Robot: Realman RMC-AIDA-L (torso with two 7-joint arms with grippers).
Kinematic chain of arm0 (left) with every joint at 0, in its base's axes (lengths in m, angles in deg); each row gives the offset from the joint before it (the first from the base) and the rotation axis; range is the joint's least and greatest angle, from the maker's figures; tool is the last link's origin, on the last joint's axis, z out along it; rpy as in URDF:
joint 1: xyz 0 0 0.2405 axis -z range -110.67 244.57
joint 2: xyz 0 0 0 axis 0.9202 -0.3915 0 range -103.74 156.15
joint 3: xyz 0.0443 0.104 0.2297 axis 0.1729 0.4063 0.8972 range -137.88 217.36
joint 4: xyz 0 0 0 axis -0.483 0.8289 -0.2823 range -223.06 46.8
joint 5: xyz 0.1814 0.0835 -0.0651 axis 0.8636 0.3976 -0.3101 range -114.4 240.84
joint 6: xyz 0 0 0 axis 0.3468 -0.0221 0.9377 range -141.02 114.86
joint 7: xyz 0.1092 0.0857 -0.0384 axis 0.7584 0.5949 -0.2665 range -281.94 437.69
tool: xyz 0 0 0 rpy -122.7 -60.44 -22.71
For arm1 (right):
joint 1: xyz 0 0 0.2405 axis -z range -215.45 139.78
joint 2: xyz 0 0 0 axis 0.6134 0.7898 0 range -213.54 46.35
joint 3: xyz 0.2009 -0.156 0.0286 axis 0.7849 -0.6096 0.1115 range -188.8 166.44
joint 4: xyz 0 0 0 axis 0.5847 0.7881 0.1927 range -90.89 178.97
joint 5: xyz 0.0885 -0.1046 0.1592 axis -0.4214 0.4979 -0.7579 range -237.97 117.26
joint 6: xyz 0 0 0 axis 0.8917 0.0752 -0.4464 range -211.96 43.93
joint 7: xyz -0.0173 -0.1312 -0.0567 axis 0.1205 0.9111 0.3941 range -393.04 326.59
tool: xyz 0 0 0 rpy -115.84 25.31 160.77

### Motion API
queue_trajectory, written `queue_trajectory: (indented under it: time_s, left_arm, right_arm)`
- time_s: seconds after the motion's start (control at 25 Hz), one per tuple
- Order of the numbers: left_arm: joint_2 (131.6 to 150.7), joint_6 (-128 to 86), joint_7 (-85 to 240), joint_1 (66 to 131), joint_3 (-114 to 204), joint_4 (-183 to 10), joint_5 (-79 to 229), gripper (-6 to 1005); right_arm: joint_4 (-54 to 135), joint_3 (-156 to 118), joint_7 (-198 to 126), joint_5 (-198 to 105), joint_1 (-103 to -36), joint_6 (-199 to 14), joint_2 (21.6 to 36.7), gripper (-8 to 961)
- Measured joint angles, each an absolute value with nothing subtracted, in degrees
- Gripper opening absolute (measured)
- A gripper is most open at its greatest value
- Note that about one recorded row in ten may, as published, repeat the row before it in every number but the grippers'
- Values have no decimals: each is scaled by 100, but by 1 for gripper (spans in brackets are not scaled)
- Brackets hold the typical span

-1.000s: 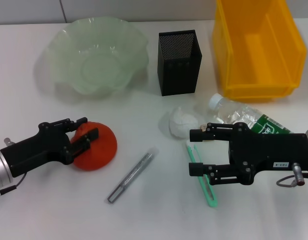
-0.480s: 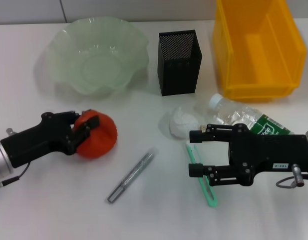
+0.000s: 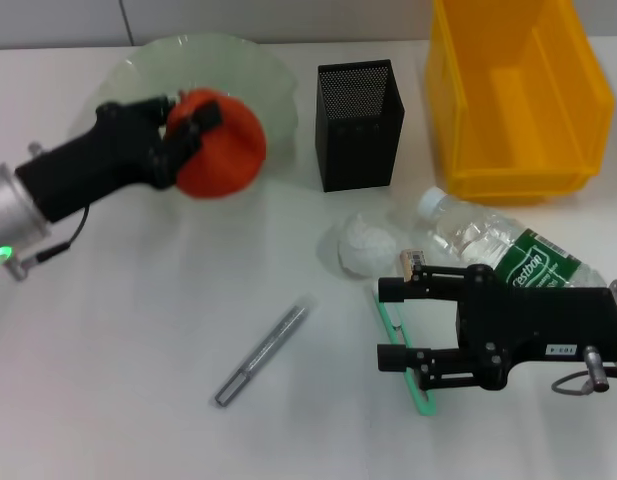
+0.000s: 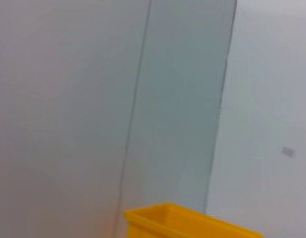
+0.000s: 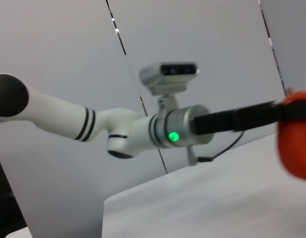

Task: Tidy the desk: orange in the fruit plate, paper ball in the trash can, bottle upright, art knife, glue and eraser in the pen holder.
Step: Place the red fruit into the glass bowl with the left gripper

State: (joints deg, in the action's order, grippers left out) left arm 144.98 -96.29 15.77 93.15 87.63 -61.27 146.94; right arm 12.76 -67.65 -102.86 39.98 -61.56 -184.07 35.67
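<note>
Left gripper (image 3: 183, 135): clenched on orange (image 3: 223, 145), held aloft over near rim of fruit plate (image 3: 273, 75). Key relation: plate centre lies just beyond gripper, slightly toward robot's left; judged short forward carry, then release. Left arm nearer plate. Right gripper (image 3: 388, 325): jaws parted, empty, low over desk; green art knife (image 3: 400, 345) lies below its fingertips, long axis crossing the gap between them; paper ball (image 3: 363, 245) just ahead.
</note>
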Motion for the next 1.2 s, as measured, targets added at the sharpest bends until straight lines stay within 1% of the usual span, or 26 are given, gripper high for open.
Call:
queue_trajectory:
  time_s: [0.2, 0.24, 0.32, 0.68, 1.08, 1.2]
  left_arm:
    - [14538, -8795, 1605, 9718, 8799, -6197, 14342, 151]
    - [14538, -8795, 1605, 9718, 8799, -6197, 14342, 150]
    - [14541, -8405, 1665, 9958, 8817, -6334, 14124, 149]
    - [14539, -7469, 2619, 10464, 8868, -7007, 13976, 148]
    - [14538, -6847, 2681, 10588, 8862, -7191, 13525, 149]
    - [14538, -6757, 2681, 10587, 8884, -7186, 13459, 208]
  right_arm:
    - [1346, -6763, -10231, 3995, -6148, -18418, 3567, 760]
    - [1351, -6765, -10230, 3995, -6146, -18421, 3567, 760]
    - [1361, -6768, -10228, 3993, -6141, -18425, 3567, 760]
    - [1372, -6769, -10213, 3992, -6146, -18486, 3567, 760]
    - [1380, -6769, -10147, 3997, -6185, -18494, 3567, 761]
    - [1381, -6769, -10142, 3996, -6190, -18485, 3567, 761]
